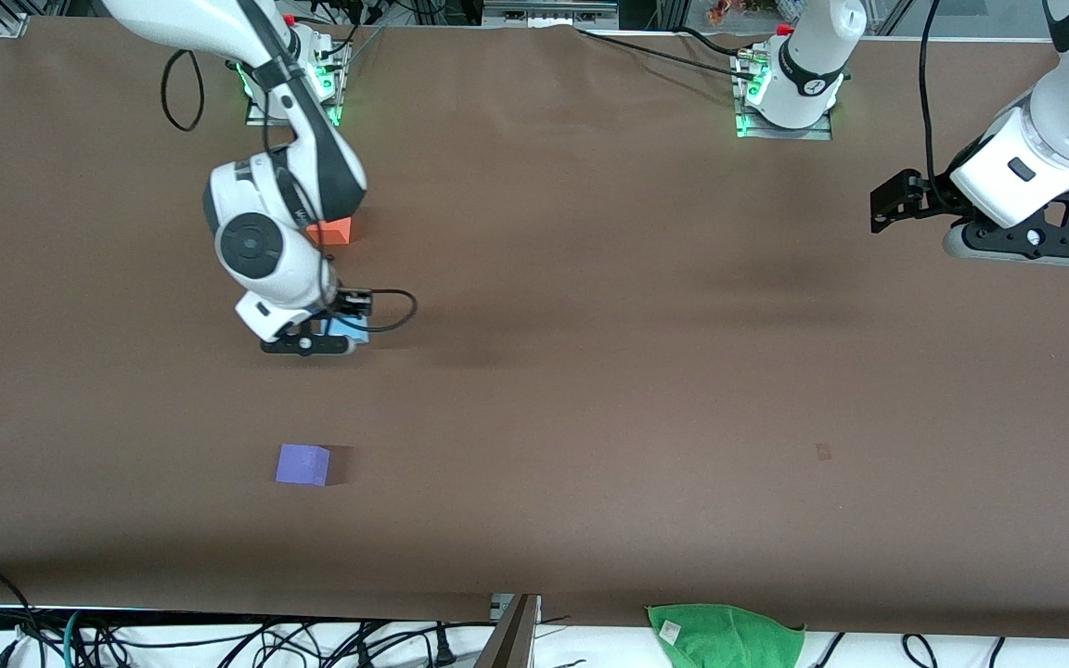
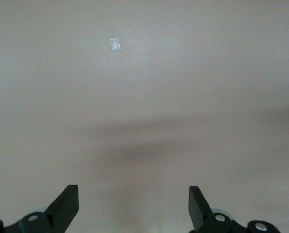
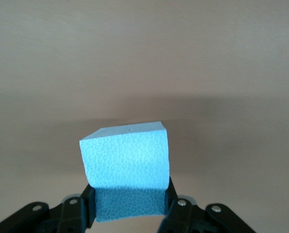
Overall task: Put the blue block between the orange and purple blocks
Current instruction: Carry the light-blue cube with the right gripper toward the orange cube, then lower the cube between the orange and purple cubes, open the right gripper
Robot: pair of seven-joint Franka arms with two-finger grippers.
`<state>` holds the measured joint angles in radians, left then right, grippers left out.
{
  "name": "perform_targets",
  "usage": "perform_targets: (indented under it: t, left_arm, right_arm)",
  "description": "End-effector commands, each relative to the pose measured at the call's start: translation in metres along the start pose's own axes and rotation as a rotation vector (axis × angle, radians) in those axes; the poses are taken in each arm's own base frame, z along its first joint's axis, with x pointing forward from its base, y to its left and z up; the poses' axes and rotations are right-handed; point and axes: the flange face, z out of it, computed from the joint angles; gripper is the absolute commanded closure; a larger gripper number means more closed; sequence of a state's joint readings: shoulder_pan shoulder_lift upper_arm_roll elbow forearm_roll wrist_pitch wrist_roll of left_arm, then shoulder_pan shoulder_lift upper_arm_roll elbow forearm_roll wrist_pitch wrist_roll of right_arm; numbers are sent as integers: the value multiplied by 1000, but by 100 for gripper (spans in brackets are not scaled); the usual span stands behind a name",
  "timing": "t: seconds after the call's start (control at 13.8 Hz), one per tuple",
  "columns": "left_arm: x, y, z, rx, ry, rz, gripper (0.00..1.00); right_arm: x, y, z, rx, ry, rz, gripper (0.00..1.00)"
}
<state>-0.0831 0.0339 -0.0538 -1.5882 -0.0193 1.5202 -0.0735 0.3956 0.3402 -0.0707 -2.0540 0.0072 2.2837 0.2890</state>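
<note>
My right gripper (image 1: pixel 330 336) is shut on the light sky-blue block (image 3: pixel 126 160), its two fingers pressed on the block's opposite sides. In the front view only a sliver of the blue block (image 1: pixel 349 327) shows under the wrist, over the table between the orange block (image 1: pixel 332 231) and the purple block (image 1: pixel 303 464). The orange block is partly hidden by the right arm. The purple block stands nearer the front camera. My left gripper (image 2: pixel 134 206) is open and empty, held in the air at the left arm's end of the table (image 1: pixel 1022 243), where it waits.
A green cloth (image 1: pixel 725 635) lies at the table's front edge. Cables hang along that edge. A small pale mark (image 2: pixel 116 44) shows on the brown table under the left gripper.
</note>
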Motion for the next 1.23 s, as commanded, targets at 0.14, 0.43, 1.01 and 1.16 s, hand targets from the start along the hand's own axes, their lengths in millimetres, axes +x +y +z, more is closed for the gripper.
perform_targets:
  t: [0.14,0.43,1.01,1.16]
  left_arm:
    - [-5,4,-9,-14,4,-1,0]
    - [-5,10,-9,-13,5,10,0]
    - [-5,9,-9,-13,4,9,0]
    - [-5,9,-9,-13,4,9,0]
  right_arm:
    - [-14,37,18,23,49,-13,56]
    - [-10,48,31,82,20,82,55]
    - [-6,49,46,103,26,132,52]
    - [-5,49,46,104,27,133,36]
